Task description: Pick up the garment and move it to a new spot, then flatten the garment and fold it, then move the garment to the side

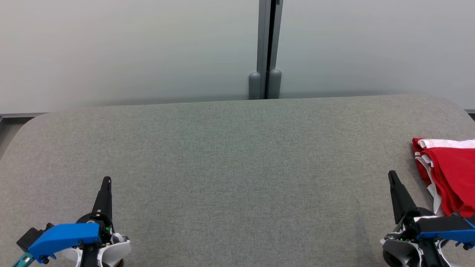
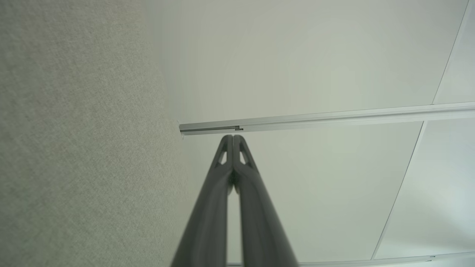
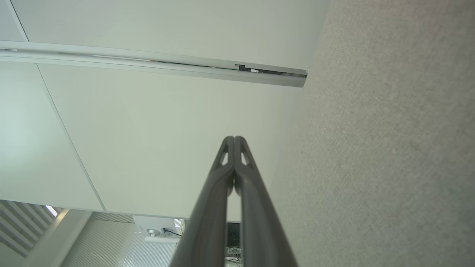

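The red-and-white garment lies folded at the right edge of the grey table, just beside the right gripper. That gripper and the left gripper, at near left, have their fingers pressed together, holding nothing.

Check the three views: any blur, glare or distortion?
Head view: soft even light, sharp, garment cropped at the right edge. Left wrist view: left gripper blurs near the lens, wall seam bows. Right wrist view: right gripper blurs likewise; no glare.
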### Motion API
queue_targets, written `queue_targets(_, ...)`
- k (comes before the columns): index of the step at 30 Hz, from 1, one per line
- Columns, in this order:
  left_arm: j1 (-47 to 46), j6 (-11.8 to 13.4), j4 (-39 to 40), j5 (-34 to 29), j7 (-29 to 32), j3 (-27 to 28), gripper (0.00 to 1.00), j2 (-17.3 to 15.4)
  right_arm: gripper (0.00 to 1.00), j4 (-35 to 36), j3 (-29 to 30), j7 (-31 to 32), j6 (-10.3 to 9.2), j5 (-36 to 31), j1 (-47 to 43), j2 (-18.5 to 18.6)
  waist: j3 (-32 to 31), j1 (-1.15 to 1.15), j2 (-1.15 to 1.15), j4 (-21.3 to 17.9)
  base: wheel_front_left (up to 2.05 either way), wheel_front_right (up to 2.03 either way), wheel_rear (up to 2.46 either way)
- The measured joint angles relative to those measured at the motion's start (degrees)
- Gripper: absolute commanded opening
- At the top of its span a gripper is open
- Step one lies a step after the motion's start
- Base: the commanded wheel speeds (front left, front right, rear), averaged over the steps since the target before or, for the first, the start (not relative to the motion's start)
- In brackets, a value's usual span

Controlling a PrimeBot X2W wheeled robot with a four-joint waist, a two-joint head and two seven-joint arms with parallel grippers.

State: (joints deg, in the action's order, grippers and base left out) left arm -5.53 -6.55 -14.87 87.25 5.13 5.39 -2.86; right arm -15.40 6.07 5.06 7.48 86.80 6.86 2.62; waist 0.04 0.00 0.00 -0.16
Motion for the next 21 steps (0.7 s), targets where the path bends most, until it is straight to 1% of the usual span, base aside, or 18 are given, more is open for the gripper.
queue_targets(14, -0.4, -0.7, 0.7, 4.9, 1.4, 1.1, 0.0, 0.0, 0.0, 1.3, 0.4, 1.4, 0.0, 5.3, -0.3, 0.0, 0.1, 0.0, 0.0, 0.2, 0.0, 0.0, 0.0)
queue_targets(21, -0.4, -0.9, 0.7, 5.1, 1.4, 1.2, 0.0, 0.0, 0.0, 1.4, 0.4, 1.4, 0.0, 5.5, -0.3, 0.0, 0.1, 0.0, 0.0, 0.2, 0.0, 0.0, 0.0)
